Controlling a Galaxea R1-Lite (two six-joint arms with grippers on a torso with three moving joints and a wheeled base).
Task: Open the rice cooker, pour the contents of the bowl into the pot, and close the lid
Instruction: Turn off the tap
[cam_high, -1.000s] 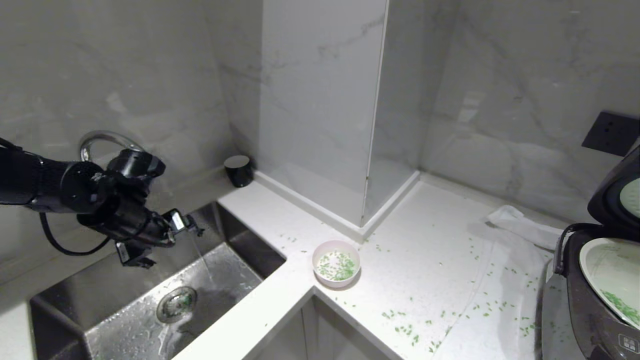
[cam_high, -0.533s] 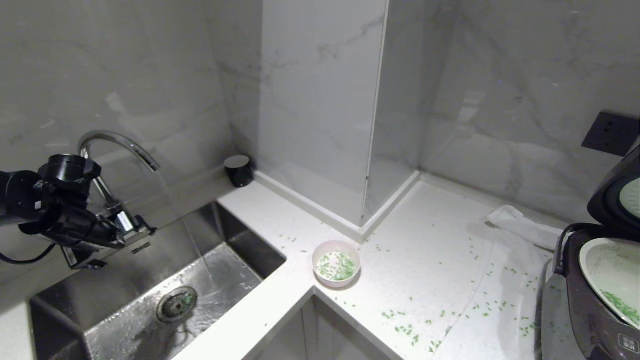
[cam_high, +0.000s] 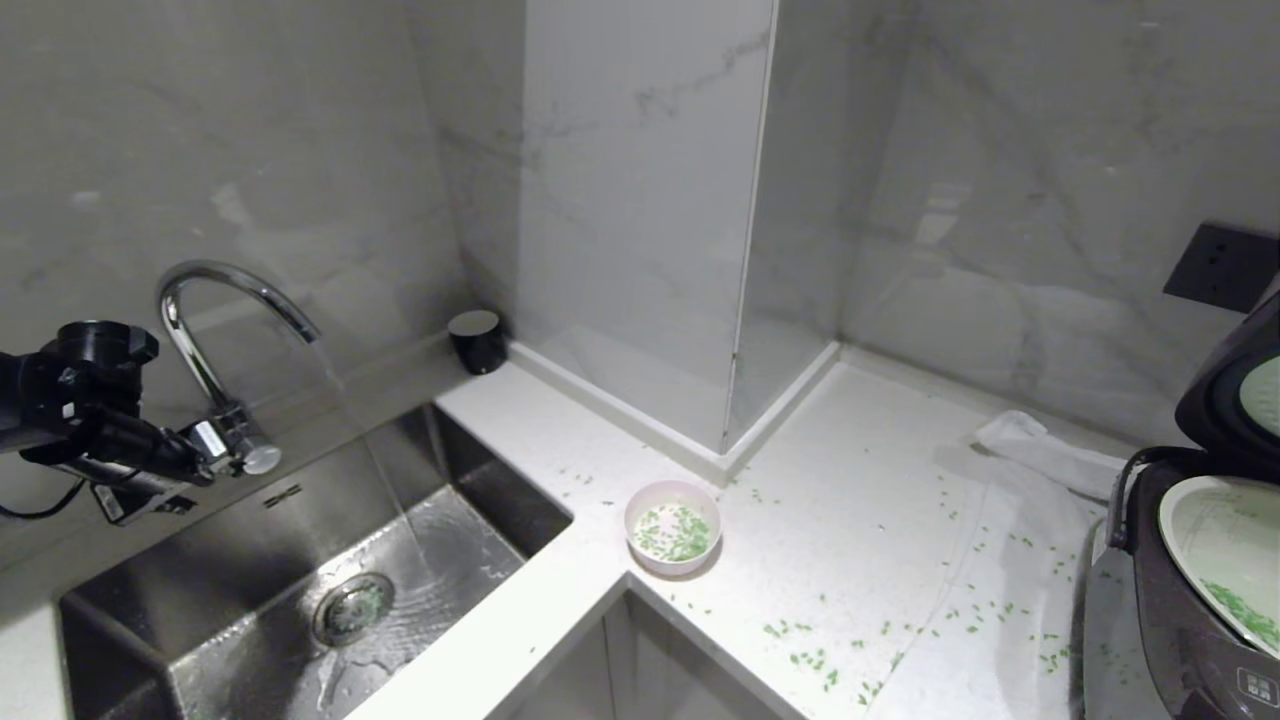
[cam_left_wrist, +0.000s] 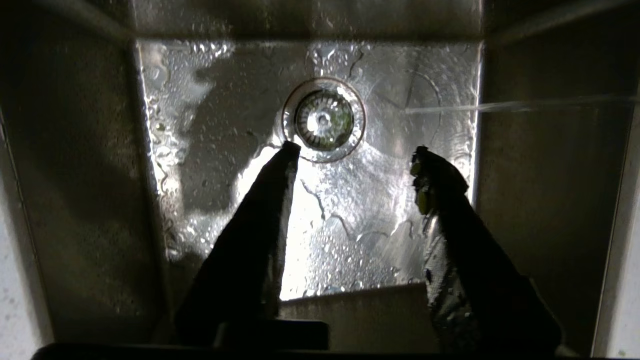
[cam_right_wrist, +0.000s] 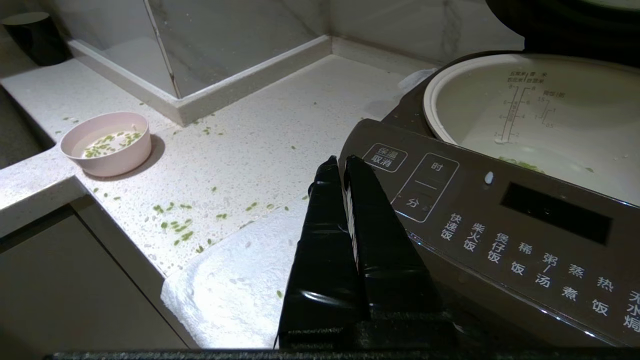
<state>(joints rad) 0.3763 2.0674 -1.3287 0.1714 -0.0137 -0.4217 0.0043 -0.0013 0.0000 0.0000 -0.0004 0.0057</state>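
— Where was the left gripper?
— Over the wet sink, jaws apart, holding nothing.
— And the bowl?
— On the counter, well apart from the open rice cooker.

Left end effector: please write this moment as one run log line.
left end effector: open, empty, over wet steel sink | round pale pink bowl: on counter | dark rice cooker lid: up

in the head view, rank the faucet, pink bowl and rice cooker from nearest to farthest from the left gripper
1. The faucet: right beside the left gripper, whose tips sit by its base over the sink.
2. The pink bowl: mid-counter, past the sink's corner.
3. The rice cooker: far right edge, lid up.
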